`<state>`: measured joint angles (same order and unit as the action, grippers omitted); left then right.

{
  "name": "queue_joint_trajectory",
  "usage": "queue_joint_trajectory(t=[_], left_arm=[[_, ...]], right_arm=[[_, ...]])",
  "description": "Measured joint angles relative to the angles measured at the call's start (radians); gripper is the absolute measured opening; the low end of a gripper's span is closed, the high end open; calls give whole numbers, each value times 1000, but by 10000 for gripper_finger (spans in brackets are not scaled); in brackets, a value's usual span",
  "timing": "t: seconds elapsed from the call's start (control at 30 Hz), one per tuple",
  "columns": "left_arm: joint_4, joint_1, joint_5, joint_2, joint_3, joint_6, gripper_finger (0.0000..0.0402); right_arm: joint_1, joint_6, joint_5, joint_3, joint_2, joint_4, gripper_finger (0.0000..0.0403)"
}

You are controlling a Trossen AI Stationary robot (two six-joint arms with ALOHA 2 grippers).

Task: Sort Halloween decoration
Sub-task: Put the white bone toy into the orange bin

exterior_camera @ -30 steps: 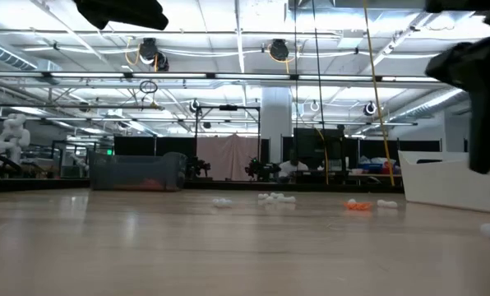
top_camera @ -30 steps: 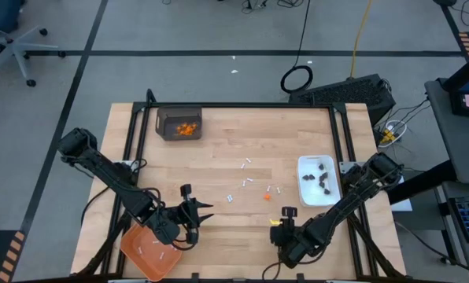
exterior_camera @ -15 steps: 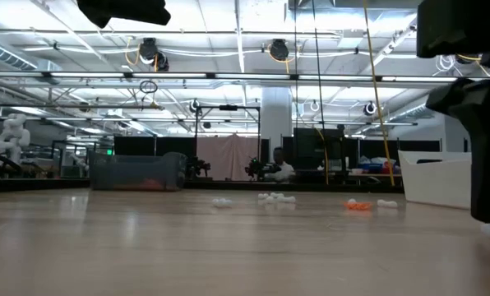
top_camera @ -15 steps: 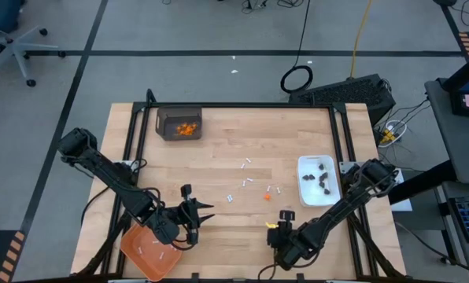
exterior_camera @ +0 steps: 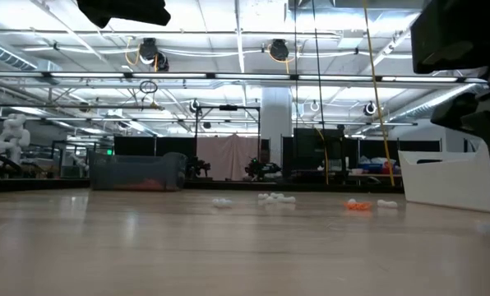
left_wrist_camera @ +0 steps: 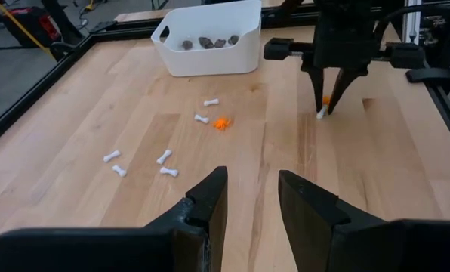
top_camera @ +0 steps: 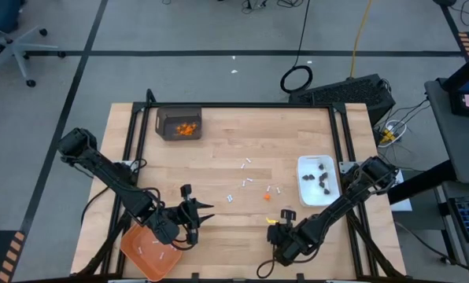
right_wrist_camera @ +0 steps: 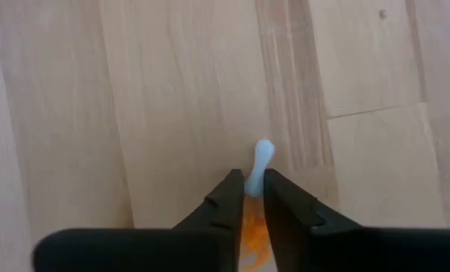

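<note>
- the pale wooden worktop (top_camera: 234, 145) still carries loose pieces between my arms, so i judge the sort well along but unfinished.
- the orange plastic tray (top_camera: 149, 253) holds white sticks; my left tool (top_camera: 193, 216) hangs beside it, fingers apart and empty.
- the white rectangular dish (top_camera: 306, 196) holds dark brown-black bits.
- the dark bin (top_camera: 179, 123) holds orange bits.
- left: several small white sticks (left_wrist_camera: 164, 156) and two orange bits (left_wrist_camera: 222, 123).
- my right tool (top_camera: 285, 219) pinches one white stick (right_wrist_camera: 260, 160) on the wood; nothing blocks it.
</note>
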<state>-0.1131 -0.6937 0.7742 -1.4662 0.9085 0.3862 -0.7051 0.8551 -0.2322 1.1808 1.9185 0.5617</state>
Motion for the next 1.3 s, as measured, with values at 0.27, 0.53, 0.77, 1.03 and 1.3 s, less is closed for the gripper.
queue_joint_trajectory(t=[0.27, 0.53, 0.77, 1.03, 1.3], left_arm=[[0, 0, 0, 0, 0, 0, 118], [0, 0, 0, 0, 0, 0, 118], [-4, 0, -18, 0, 0, 22, 118], [2, -1, -61, 0, 0, 18, 118], [153, -17, 46, 0, 0, -163, 118]], right_arm=[[7, -46, -15, -2, 2, -8, 5], [6, -111, -56, -5, -4, -61, 2], [6, -121, -204, -8, 1, -204, 1], [8, -316, -421, -7, -2, -526, 0], [35, -616, -499, -6, -4, -846, 0]])
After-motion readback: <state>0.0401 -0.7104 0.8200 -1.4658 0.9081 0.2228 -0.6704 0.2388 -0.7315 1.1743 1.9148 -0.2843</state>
